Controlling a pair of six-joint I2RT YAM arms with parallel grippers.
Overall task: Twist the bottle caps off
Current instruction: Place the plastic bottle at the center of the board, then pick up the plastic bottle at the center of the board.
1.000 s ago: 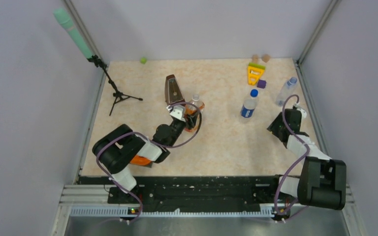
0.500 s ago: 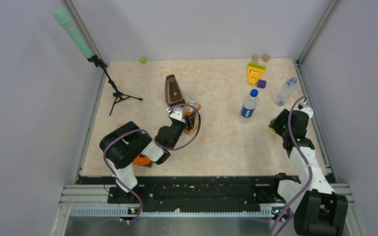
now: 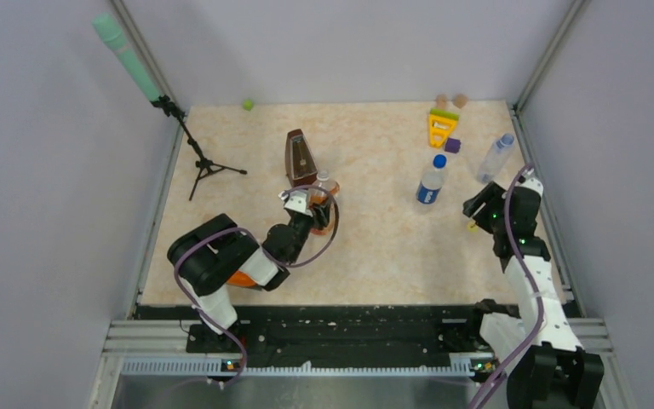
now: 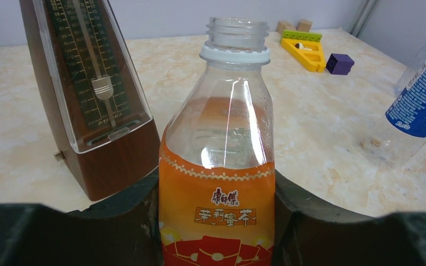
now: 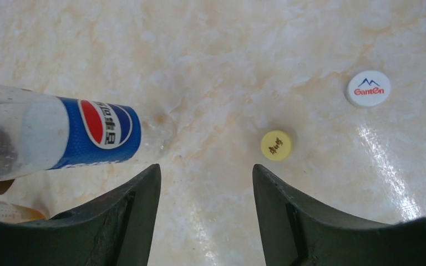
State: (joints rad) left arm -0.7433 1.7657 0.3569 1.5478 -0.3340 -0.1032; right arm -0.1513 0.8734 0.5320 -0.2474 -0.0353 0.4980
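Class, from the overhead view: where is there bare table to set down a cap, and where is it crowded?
Bare: the middle, between the orange bottle and the blue-label bottle; also the far strip from the green ball to the yellow toy. Crowded: the far right corner around that toy, and by the metronome.

This is a robotics lab test cell, not a home or a shop. Plain grey panels (image 3: 349,51) wall the desk (image 3: 375,247) at 9, 12 and 3 o'clock, set in bare aluminium posts (image 3: 549,53). At 6 o'clock a black slotted rail (image 3: 349,328) carries two small cabled machines, the left arm (image 3: 221,260) and the right arm (image 3: 535,285). The marble-patterned desk bears unrelated props: a teal microphone (image 3: 126,58) on a tripod stand (image 3: 200,162) at 10 o'clock, a wooden metronome (image 3: 300,158) and an orange-tinted bottle (image 4: 216,166) near the middle, and a blue-labelled bottle (image 3: 431,181) and a yellow toy (image 3: 440,128) toward 1 o'clock.
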